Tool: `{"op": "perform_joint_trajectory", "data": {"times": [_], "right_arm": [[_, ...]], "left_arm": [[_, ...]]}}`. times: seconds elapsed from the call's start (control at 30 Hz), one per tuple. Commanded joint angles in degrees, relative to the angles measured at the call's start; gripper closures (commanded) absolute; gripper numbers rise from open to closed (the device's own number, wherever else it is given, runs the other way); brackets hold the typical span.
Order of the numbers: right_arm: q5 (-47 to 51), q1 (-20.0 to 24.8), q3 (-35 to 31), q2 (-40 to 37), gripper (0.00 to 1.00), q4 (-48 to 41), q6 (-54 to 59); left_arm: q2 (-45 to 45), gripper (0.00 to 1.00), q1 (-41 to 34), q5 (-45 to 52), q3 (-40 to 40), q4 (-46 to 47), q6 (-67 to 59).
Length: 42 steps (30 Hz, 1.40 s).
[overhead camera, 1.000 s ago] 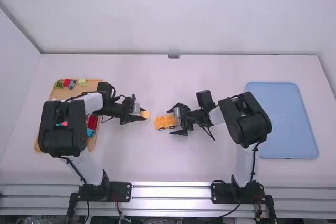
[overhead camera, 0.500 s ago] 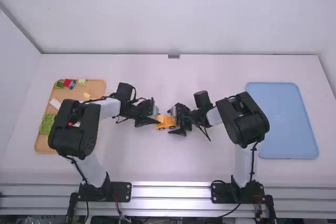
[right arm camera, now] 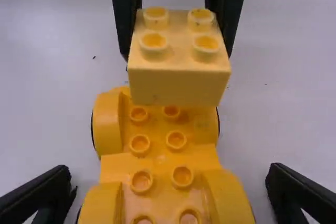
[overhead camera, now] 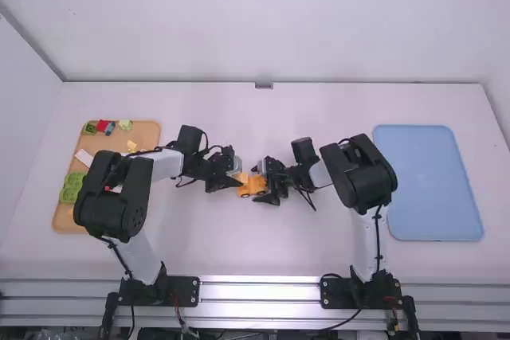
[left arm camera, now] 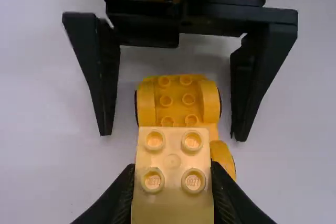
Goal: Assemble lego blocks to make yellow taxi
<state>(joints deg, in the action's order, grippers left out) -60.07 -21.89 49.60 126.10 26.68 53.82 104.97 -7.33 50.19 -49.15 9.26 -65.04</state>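
Note:
The left gripper (overhead camera: 236, 182) is at the left end of the orange-yellow car base (overhead camera: 256, 185). In the left wrist view my left gripper (left arm camera: 173, 192) is shut on a pale yellow two-by-two block (left arm camera: 173, 153), studs up. The right wrist view shows that block (right arm camera: 178, 85) above the far end of the studded, wheeled car base (right arm camera: 160, 163); whether they touch I cannot tell. At the base's right end is the right gripper (overhead camera: 263, 184). Seen from its own wrist, the right gripper (right arm camera: 168, 195) stands open, one finger on each side of the base, with gaps.
A wooden tray (overhead camera: 147, 134) at the left holds green blocks (overhead camera: 71, 188), a red block (overhead camera: 103, 126), a white piece (overhead camera: 84, 157) and a small yellow piece (overhead camera: 132, 146). The blue tray (overhead camera: 430, 183) lies at the right.
My left gripper has moved right with the pale yellow block, from beside the car base to over its left end. The right arm's upper links have shifted slightly left, its gripper staying near the base.

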Motion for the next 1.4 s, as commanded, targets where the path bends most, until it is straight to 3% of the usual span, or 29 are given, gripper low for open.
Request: {"op": "perform_joint_trajectory", "data": {"times": [0.0, 0.1, 0.23, 0.5, 0.77, 1.37], "right_arm": [[-0.63, 0.2, 1.22, 0.98, 0.12, -1.46, 2.23], [0.57, 0.13, 1.49, 0.98, 0.35, -1.92, 1.53], [0.59, 0.72, 1.46, 0.98, 0.44, -1.77, 1.53], [4.74, 2.01, 2.62, 0.98, 0.43, -1.42, -5.16], [4.92, 2.05, 2.54, 0.98, 0.43, -1.51, -4.55], [4.85, 2.78, 2.47, 0.98, 0.42, -1.44, -6.01]], "left_arm": [[-1.49, 0.98, -0.02, -1.86, 0.9, 0.31, 3.34], [-1.49, 0.98, -0.9, -1.42, 0.9, 0.31, 3.58], [-1.55, 0.98, -1.97, -2.75, 0.9, -1.05, 4.13], [-1.55, 0.98, -3.17, -2.71, 0.9, -5.27, 4.13], [0.0, 0.98, -3.17, -1.46, 0.44, -11.1, 3.74], [2.01, 0.98, -3.17, -0.42, -4.31, -4.24, -0.31]]}}
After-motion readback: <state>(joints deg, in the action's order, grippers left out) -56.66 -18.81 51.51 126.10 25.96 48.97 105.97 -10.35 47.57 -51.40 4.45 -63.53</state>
